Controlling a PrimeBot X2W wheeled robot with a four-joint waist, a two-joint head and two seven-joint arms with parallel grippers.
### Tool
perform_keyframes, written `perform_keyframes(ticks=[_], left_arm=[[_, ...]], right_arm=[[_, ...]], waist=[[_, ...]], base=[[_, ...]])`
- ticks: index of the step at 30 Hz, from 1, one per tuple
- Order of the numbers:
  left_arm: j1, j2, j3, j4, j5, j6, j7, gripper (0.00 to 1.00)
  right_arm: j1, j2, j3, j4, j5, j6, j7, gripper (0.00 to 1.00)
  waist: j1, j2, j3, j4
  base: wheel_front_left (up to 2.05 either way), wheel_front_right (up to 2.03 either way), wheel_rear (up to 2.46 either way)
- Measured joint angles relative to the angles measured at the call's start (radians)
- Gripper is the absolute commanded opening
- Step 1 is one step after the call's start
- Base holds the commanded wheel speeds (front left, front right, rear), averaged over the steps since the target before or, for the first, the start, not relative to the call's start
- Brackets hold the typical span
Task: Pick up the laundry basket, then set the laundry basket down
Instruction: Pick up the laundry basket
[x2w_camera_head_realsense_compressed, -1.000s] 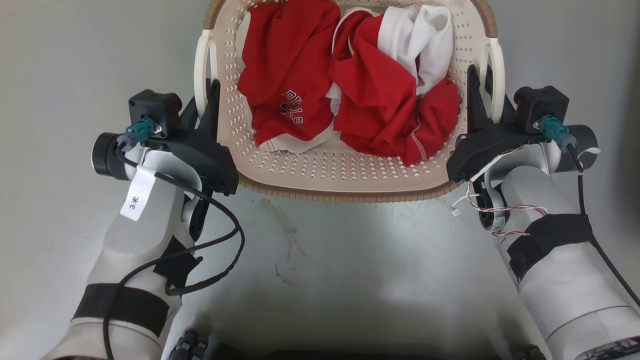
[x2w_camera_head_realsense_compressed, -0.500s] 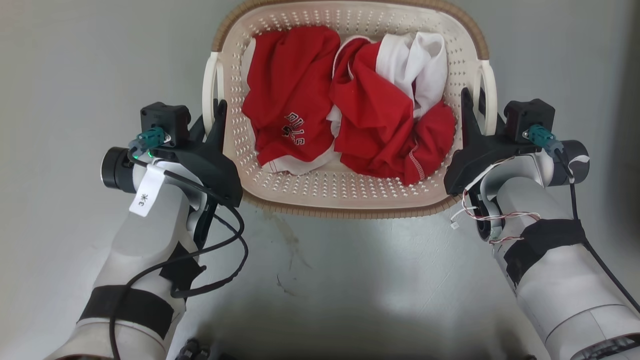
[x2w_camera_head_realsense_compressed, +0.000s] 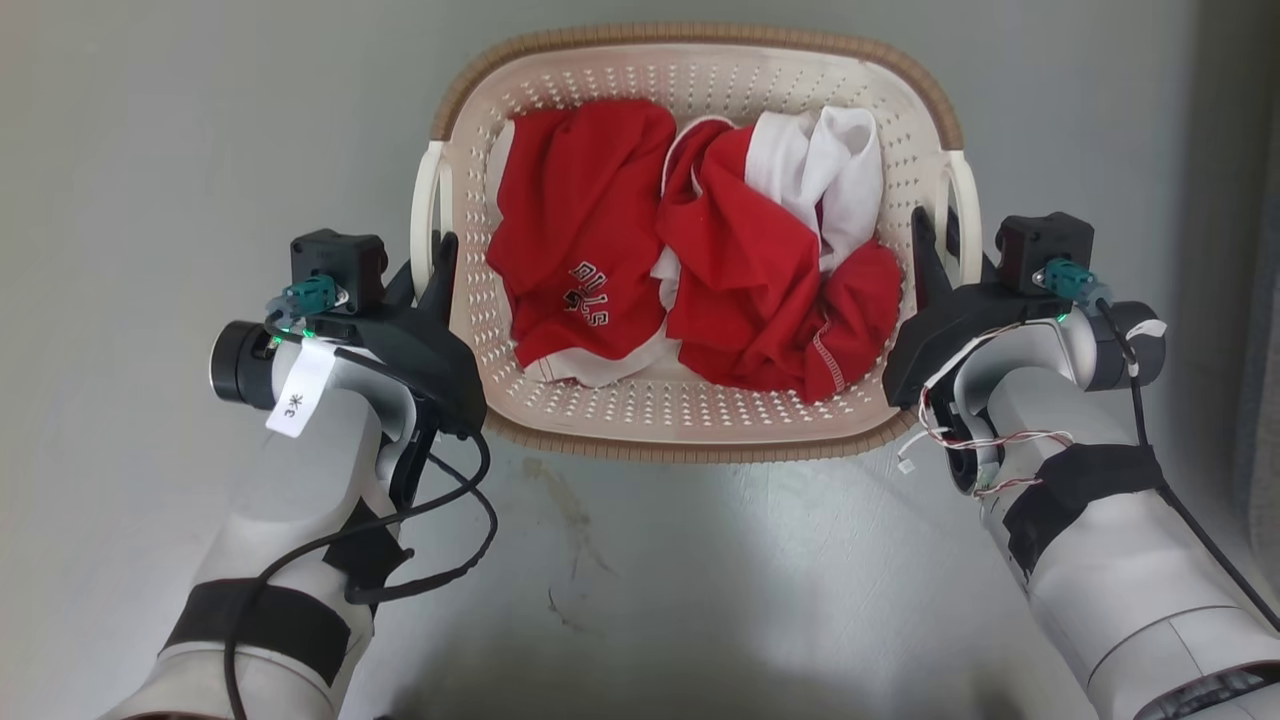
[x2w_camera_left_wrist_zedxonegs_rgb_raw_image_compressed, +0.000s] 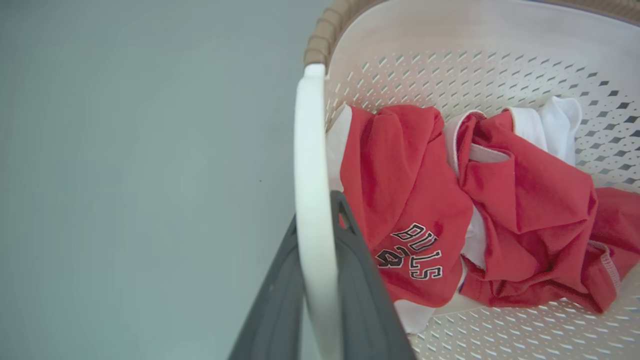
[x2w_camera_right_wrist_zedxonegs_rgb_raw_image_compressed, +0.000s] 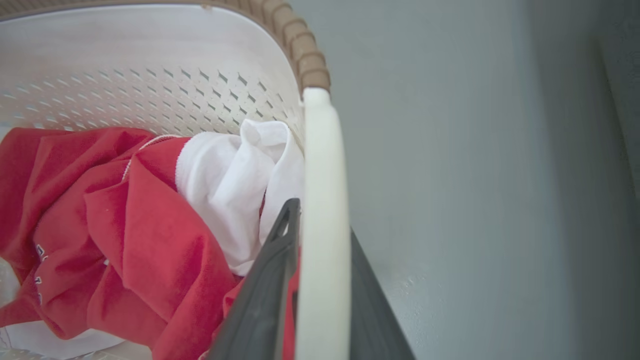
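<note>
Head view puts the left gripper (x2w_camera_head_realsense_compressed: 425, 275) at the near left of the laundry basket (x2w_camera_head_realsense_compressed: 700, 40), one dark finger on each side of the white left handle (x2w_camera_head_realsense_compressed: 428, 215). In the left wrist view, those fingers (x2w_camera_left_wrist_zedxonegs_rgb_raw_image_compressed: 360, 300) lie close against both faces of that handle (x2w_camera_left_wrist_zedxonegs_rgb_raw_image_compressed: 310, 175), so the left gripper (x2w_camera_left_wrist_zedxonegs_rgb_raw_image_compressed: 316, 215) reads as pinching it. The basket sits centred between the arms over the grey floor (x2w_camera_head_realsense_compressed: 700, 560). Whether its base touches the floor cannot be told. Inside it, red clothes (x2w_camera_head_realsense_compressed: 590, 230) fill the left and middle, and a white garment (x2w_camera_head_realsense_compressed: 830, 170) is bunched at the far right. On the right, the right gripper (x2w_camera_head_realsense_compressed: 935, 250) pinches the right handle (x2w_camera_head_realsense_compressed: 965, 205) in the same way. The right wrist view shows a finger either side of that handle (x2w_camera_right_wrist_zedxonegs_rgb_raw_image_compressed: 322, 200).

Both grips sit toward the near ends of the handles, so the far side probably wants to dip. Moving well here likely means driving both arms at one rate, keeping the rim level, and holding the spacing between the wrists constant so neither handle twists or slides through the fingers. Any descent should be slow and flat.
</note>
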Motion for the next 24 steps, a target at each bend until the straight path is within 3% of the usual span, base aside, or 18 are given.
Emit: perform_keyframes(ticks=[24], left_arm=[[0.065,-0.002,-0.044,0.065,-0.029,-0.008,0.052,0.0]], right_arm=[[0.027,0.007,0.107,0.073,0.119,0.008,0.103,0.0]], waist=[[-0.0001,-0.0001,-0.206,-0.027]], base=[[0.0,0.0,0.0]])
